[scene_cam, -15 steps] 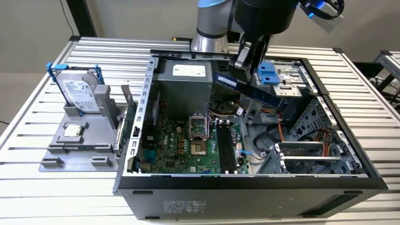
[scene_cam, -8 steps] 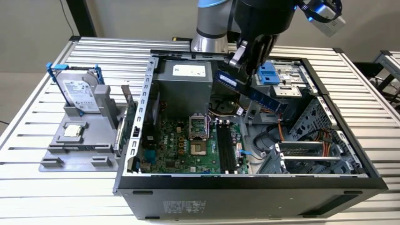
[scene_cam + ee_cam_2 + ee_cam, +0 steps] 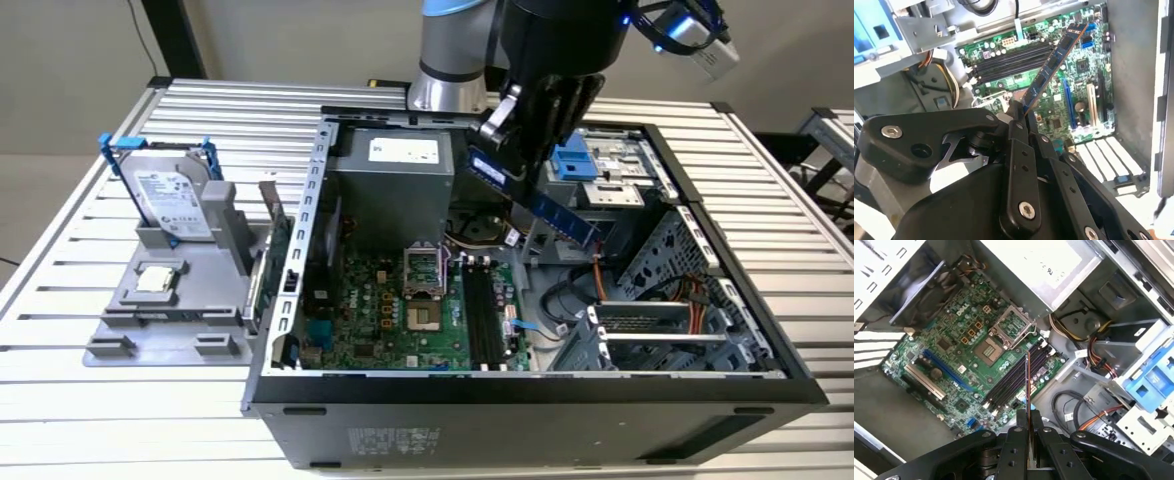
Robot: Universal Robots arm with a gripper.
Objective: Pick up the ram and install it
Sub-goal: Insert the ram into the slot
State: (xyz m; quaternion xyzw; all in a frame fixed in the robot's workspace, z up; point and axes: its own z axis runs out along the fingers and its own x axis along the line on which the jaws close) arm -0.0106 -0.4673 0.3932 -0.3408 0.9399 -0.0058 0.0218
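Note:
My gripper (image 3: 509, 158) is shut on the ram (image 3: 541, 205), a long dark blue stick that hangs tilted above the open computer case (image 3: 300, 300). In the second wrist view the ram (image 3: 1053, 62) slants out from the gripper (image 3: 1017, 114) over the green motherboard (image 3: 1074, 90). In the first wrist view the ram (image 3: 1028, 377) is seen edge-on, rising from the gripper (image 3: 1028, 416) above the black memory slots (image 3: 1013, 382). Those slots (image 3: 483, 318) lie well below the stick, beside the CPU socket (image 3: 420, 270).
Left of the case, a grey fixture (image 3: 160, 310) holds a silver hard drive (image 3: 174, 195) with blue rails, and a card (image 3: 274, 240) stands by the case wall. Inside are the power supply (image 3: 394, 170), a blue drive cage (image 3: 577, 160) and cables (image 3: 607, 285).

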